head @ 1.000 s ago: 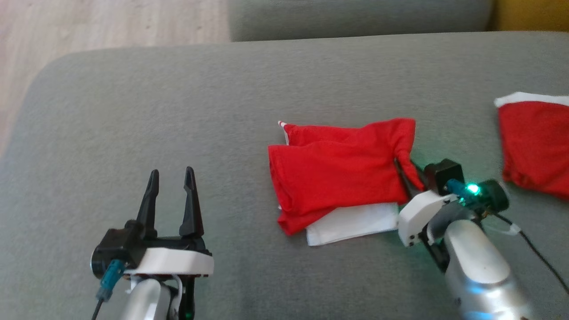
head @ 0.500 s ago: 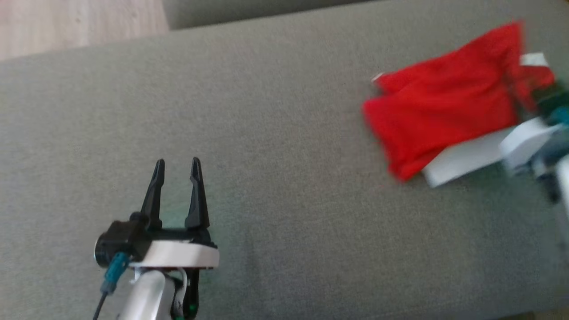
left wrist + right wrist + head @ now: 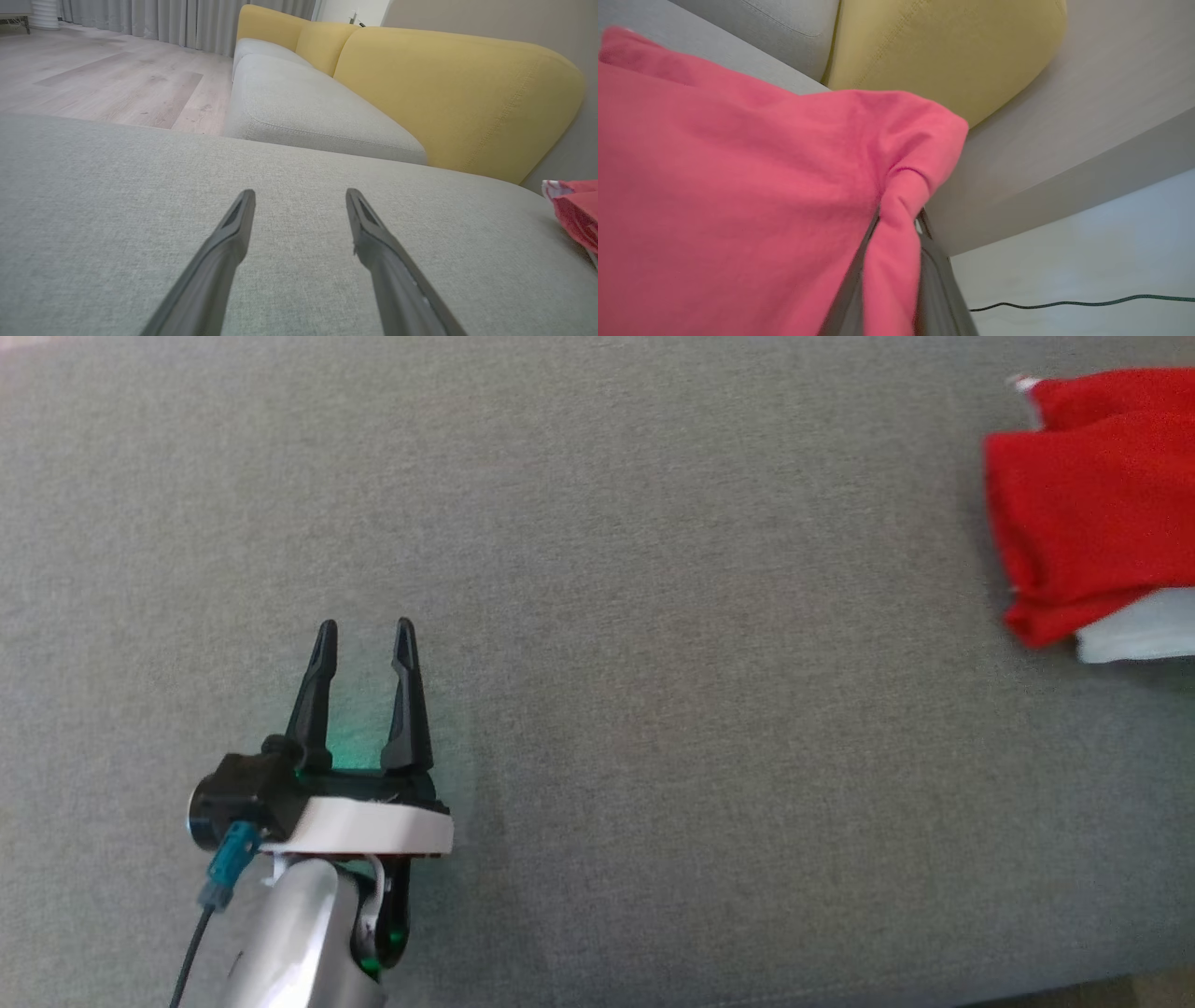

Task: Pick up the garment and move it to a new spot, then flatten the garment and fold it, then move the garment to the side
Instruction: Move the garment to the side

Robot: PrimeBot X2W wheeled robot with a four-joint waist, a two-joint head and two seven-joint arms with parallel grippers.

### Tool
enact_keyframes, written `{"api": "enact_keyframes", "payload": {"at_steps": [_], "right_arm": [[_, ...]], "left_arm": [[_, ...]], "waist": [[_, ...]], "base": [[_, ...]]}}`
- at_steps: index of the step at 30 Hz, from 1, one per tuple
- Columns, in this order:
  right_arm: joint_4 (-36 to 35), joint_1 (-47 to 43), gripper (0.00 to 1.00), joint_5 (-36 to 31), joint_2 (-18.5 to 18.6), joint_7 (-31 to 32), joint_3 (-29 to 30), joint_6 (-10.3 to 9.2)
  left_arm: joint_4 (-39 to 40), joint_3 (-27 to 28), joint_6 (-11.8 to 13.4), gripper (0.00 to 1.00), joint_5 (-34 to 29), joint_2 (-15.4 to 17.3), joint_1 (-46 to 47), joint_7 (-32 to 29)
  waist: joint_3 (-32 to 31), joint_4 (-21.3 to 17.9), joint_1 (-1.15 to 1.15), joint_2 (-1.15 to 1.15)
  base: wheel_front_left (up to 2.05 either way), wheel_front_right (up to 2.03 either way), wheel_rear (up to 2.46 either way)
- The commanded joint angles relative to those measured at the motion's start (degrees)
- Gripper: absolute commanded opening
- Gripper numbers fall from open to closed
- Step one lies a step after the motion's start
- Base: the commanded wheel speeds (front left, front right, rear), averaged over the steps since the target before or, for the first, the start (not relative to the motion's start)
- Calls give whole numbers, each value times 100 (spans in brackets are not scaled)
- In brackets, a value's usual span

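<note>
Garment [image 3: 1092, 495] lies well right of the gaping left gripper [image 3: 364, 635]; right gripper [image 3: 899, 224] pinches its corner.

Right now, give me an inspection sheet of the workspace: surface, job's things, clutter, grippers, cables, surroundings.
Surface: grey sofa cushion, smooth, with a wide bare area.
Job's things: red garment, folded, red over a white layer, at the right edge of the head view.
Clutter: nothing seen.
Grippers: left gripper open, holding nothing, over bare cushion; right gripper shut on a pinched corner of the red garment.
Cables: black cable from a teal plug at the left wrist; dark cable in the right wrist view.
Surroundings: yellow backrests, wooden floor, grey curtains.
</note>
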State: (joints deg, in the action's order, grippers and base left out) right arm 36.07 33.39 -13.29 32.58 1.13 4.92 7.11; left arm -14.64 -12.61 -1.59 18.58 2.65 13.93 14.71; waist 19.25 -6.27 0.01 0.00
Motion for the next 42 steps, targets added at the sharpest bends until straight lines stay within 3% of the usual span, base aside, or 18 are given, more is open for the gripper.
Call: {"api": "enact_keyframes", "payload": {"at_steps": [1, 6, 7, 8, 9, 10, 19, 25, 31, 34, 42], "right_arm": [[-49, 15, 0, 92, 250, -20, 276, 37], [-196, -14, 0, -133, -1, 165, 440, 37], [-238, -27, 8, -175, -44, 184, 492, 37], [-238, -27, 8, -175, -44, 184, 492, 37], [-271, -30, 97, -186, -97, 188, 563, 37], [-281, -37, 100, -192, -147, 206, 613, 37], [-517, -46, 100, -253, -521, 146, 765, 37], [-954, -30, 100, 43, -1205, -132, 499, 37], [-1616, -325, 100, 937, -2345, -242, 200, 37], [-1929, -697, 100, 1324, -2747, -409, 23, 37], [-1978, -1984, 100, 2490, -2967, -1412, -472, 37]], "left_arm": [[156, 239, -23, 100, -42, 22, 168, 29], [157, 309, -41, 100, -63, 22, 158, 29], [153, 319, -46, 100, -68, 22, 154, 29], [153, 319, -46, 100, -68, 22, 154, 29], [147, 331, -50, 100, -74, 22, 153, 29], [136, 345, -54, 100, -80, 22, 152, 29], [60, 407, -58, 100, -36, 22, 84, 29], [91, 487, -13, 100, 25, 22, -107, 29], [186, 597, 62, 100, 48, 22, -421, 29], [270, 603, 64, 100, 69, 22, -579, 29], [319, 594, 133, 100, 207, 22, -1051, 29]], "waist": [[48, 55, -1, 0], [55, 52, -1, 0], [52, 47, -1, 0], [52, 47, -1, 0], [49, 41, -1, 0], [37, 34, -1, 0], [-299, -9, -1, 0], [-780, 13, -1, 0], [-1308, 142, -1, 0], [-1504, 251, -1, 0], [-1833, 515, -1, 0]], "base": [[0, 0, 0], [0, 0, 0], [0, 0, 0], [0, 0, 0], [0, 0, 0], [0, 0, 0], [0, 0, 0], [0, 0, 0], [0, 0, 0], [0, 0, 0], [0, 0, 0]]}}
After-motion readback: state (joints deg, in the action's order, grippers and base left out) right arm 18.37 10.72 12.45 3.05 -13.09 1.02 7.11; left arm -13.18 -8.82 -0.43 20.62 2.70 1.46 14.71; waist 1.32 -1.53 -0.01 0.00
